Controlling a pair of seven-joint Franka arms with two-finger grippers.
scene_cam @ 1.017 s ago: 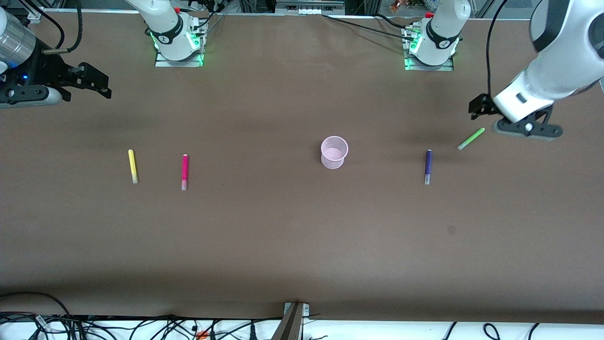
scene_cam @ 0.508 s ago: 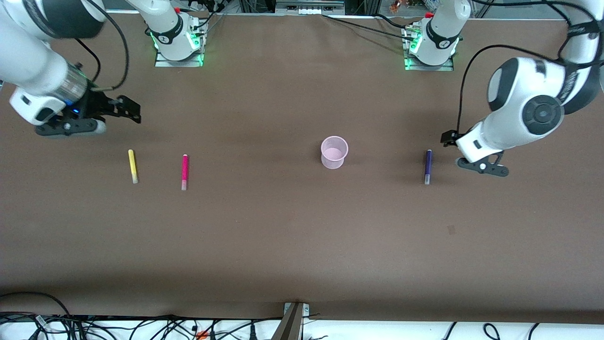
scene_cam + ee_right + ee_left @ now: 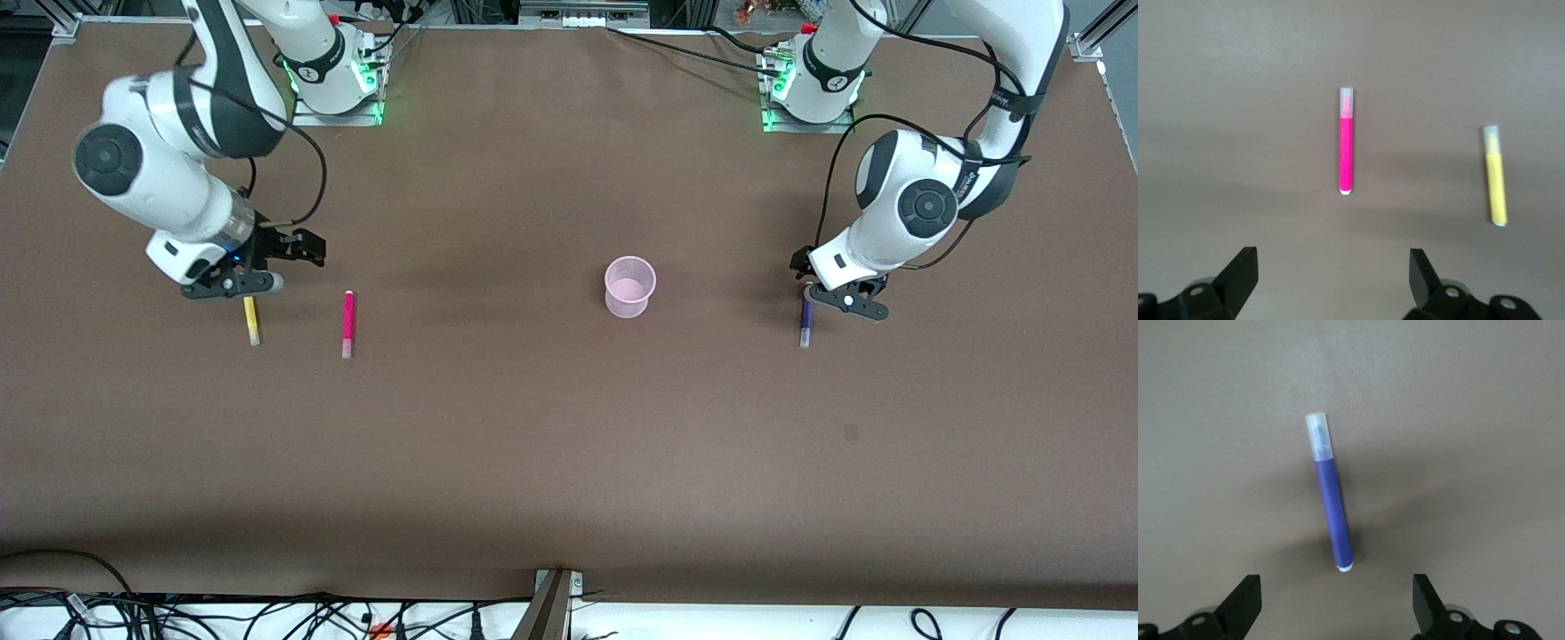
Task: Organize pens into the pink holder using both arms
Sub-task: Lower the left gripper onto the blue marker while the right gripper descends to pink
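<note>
- Left gripper [image 3: 811,286] hovered over purple pen [image 3: 805,324], fingers spread.
- Right gripper [image 3: 307,249] near magenta pen [image 3: 348,324], fingers spread.
- Holder [image 3: 630,286] mid-desk, empty.
- Pens looked light, stiff, prone to roll; grip mid-barrel.

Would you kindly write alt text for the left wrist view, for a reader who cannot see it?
A dark purple pen with a pale translucent cap lies flat on the brown table, straight ahead of the left gripper. The gripper's two black fingertips show at the picture's lower edge, open wide and apart from the pen.
</note>
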